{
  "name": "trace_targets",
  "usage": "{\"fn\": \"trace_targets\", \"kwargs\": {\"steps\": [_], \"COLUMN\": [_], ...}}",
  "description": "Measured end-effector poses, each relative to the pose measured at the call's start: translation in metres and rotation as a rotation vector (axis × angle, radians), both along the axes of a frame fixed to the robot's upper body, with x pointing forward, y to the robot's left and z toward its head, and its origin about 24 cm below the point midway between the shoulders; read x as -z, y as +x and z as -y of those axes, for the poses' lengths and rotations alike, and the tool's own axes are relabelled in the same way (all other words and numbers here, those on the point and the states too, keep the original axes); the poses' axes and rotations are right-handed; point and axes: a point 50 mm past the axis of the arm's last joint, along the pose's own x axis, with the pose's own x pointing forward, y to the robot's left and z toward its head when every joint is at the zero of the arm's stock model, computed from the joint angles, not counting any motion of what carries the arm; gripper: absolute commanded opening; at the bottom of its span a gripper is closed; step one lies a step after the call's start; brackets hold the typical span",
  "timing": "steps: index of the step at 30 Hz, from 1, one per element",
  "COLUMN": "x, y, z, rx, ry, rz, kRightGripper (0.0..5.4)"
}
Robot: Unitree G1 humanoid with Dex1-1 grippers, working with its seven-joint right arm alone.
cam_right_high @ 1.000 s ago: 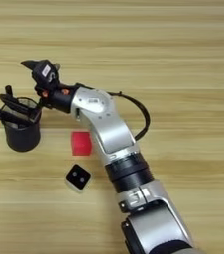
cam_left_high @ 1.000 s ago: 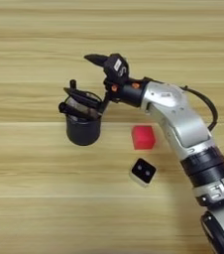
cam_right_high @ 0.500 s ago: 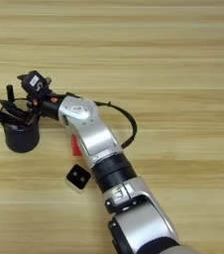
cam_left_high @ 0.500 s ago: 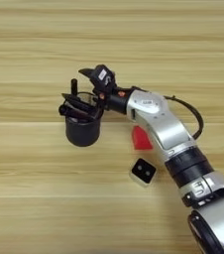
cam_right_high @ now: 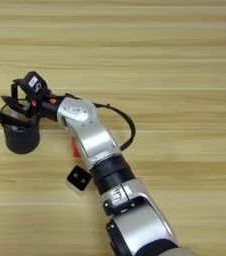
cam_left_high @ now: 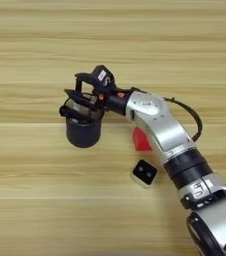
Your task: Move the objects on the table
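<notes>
A: Where does the gripper (cam_left_high: pixel 85 92) sit relative to the cup (cam_left_high: pixel 83 131)?
B: Directly over the cup's open mouth. The silver forearm (cam_left_high: pixel 157 125) reaches in from the lower right, and the two black fingers (cam_left_high: pixel 77 96) lie across the rim, overlapping dark items standing in the cup.

A: What is the state of the fingers?
B: They appear spread apart. Whether they touch or hold anything in the cup cannot be told, since black fingers and black contents merge.

A: What stands in the cup?
B: Dark, thin shapes jut above the rim on the left side; marker and pen cannot be told apart.

A: Where is the red cube (cam_left_high: pixel 142 141)?
B: On the tabletop (cam_left_high: pixel 35 45), right of the cup, partly hidden under the forearm.

A: Anything else near the cup?
B: A small white block with a black top face (cam_left_high: pixel 144 173) lies below and right of the cup, just beneath the cube. A black cable (cam_left_high: pixel 191 116) loops off the forearm.
</notes>
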Motion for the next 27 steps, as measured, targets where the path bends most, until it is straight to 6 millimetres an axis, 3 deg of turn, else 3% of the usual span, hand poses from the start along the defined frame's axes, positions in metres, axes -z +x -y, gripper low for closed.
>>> {"fn": "trace_targets", "kwargs": {"steps": [14,27], "x": [-0.008,-0.011], "y": [0.002,0.003], "z": [0.000,0.000], "rx": [0.004,0.001], "ry": [0.032,0.036], "rz": [0.028,0.035], "kRightGripper": [0.67,0.67]}}
